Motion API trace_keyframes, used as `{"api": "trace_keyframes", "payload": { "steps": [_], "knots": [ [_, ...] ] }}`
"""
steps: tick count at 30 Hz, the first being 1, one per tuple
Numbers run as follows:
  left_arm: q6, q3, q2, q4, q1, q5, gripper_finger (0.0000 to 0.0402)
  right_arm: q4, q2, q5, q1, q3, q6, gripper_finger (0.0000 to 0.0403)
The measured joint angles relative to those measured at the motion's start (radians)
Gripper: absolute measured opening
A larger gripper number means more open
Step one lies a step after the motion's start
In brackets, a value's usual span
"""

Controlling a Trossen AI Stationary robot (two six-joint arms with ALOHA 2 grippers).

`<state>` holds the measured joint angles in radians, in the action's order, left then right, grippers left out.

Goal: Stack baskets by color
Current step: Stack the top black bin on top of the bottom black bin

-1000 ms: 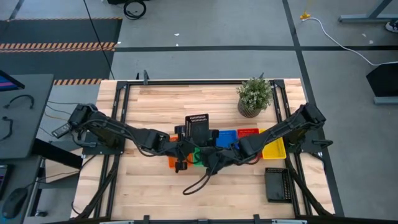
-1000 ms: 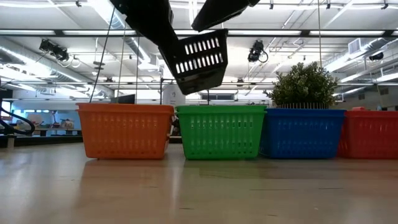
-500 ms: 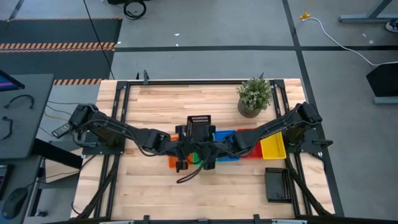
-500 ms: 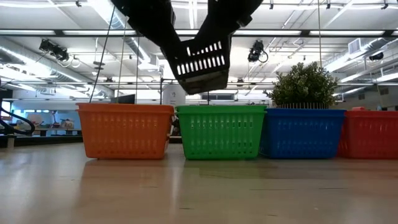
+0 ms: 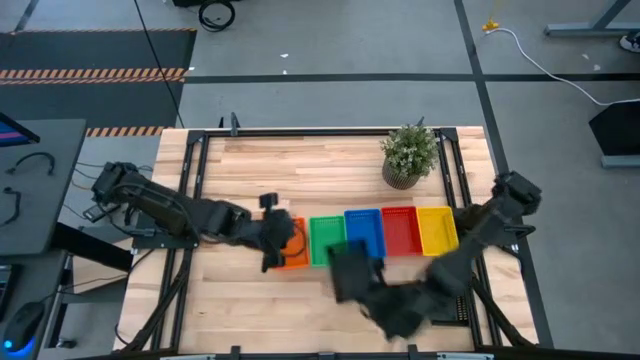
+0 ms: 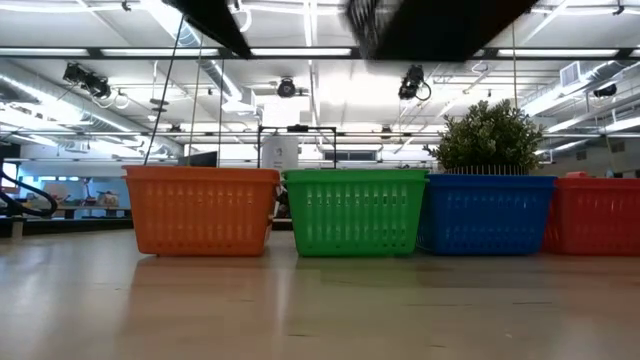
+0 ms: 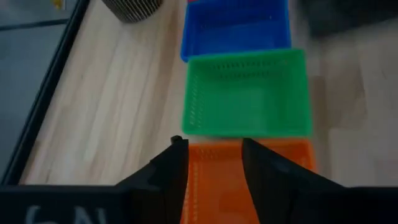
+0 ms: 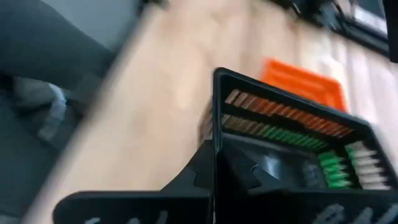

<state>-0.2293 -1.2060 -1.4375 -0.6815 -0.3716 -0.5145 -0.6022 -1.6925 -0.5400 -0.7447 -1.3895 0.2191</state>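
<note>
Handover of a black basket point(image 5: 348, 270), seen mid-carry. Right gripper point(image 8: 214, 165) clenched on one slotted wall of that basket, holding it above the table's near strip, in front of the coloured row; second black basket point(image 5: 444, 297) lying flat on the table beyond it toward the right arm's base, near the table's edge. Left gripper point(image 7: 213, 149) released and empty, fingers apart, hovering over the orange basket point(image 5: 291, 249) — green basket point(image 7: 247, 93) just ahead of its fingertips, blue basket point(image 7: 236, 28) beyond that. Red basket point(image 5: 399, 229) and yellow basket point(image 5: 437, 228) completing the row, all five side by side and touching, well apart from the potted plant point(image 5: 408, 153) at the table's far side.

Step in hand, as judged: carrying the held black basket across to the resting black one and nesting it inside.

For a clean stack:
- Level the basket before lowering; a single-wall pinch lets it hang tilted.
- Align long side with long side directly above the resting basket, then descend straight down.
- Release only once the rims sit flush — a slanted drop could wedge a corner or push the lower basket toward the edge.
- Keep the left arm back over the orange basket, clear of the right arm's path.
</note>
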Motion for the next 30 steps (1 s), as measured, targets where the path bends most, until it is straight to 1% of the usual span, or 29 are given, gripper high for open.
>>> {"api": "trace_keyframes", "payload": {
  "steps": [3, 5, 8, 13, 15, 18, 20, 21, 23, 26, 28, 30],
  "knots": [
    [-0.065, 0.0, 0.027, -0.069, -0.039, -0.082, 0.0158, 0.007, 0.024, -0.028, -0.146, -0.002, 0.1, 0.0009],
    [-0.097, 0.001, 0.03, -0.105, -0.067, -0.15, 0.0156, -0.019, 0.026, -0.07, -0.243, -0.002, 0.228, 0.0009],
    [-0.125, 0.002, 0.027, -0.122, -0.097, -0.233, 0.0148, -0.053, 0.028, -0.133, -0.372, -0.002, 0.467, 0.0009],
    [-0.152, 0.002, 0.024, -0.123, -0.125, -0.25, 0.0143, -0.087, 0.024, -0.24, -0.519, -0.002, 0.821, 0.0009],
    [-0.153, 0.002, 0.024, -0.124, -0.125, -0.253, 0.0142, -0.117, 0.024, -0.25, -0.562, -0.002, 0.931, 0.0009],
    [-0.157, 0.002, 0.024, -0.124, -0.125, -0.26, 0.0142, -0.237, 0.024, -0.206, -0.599, -0.002, 1.139, 0.0009],
    [-0.162, 0.002, 0.024, -0.124, -0.125, -0.259, 0.0142, -0.34, 0.024, -0.14, -0.607, -0.002, 1.278, 0.0009],
    [-0.167, 0.002, 0.024, -0.124, -0.125, -0.26, 0.0142, -0.391, 0.024, -0.097, -0.607, -0.002, 1.322, 0.0009],
    [-0.169, 0.002, 0.024, -0.125, -0.125, -0.269, 0.0142, -0.473, 0.024, -0.029, -0.607, -0.002, 1.369, 0.0009],
    [-0.171, 0.002, 0.024, -0.125, -0.124, -0.272, 0.014, -0.549, 0.024, 0.053, -0.605, -0.002, 1.379, 0.0009],
    [-0.171, 0.002, 0.024, -0.126, -0.124, -0.272, 0.0138, -0.581, 0.024, 0.085, -0.611, -0.002, 1.382, 0.0009],
    [-0.171, 0.002, 0.024, -0.127, -0.125, -0.272, 0.0136, -0.595, 0.024, 0.092, -0.618, -0.002, 1.386, 0.0009]
  ]
}}
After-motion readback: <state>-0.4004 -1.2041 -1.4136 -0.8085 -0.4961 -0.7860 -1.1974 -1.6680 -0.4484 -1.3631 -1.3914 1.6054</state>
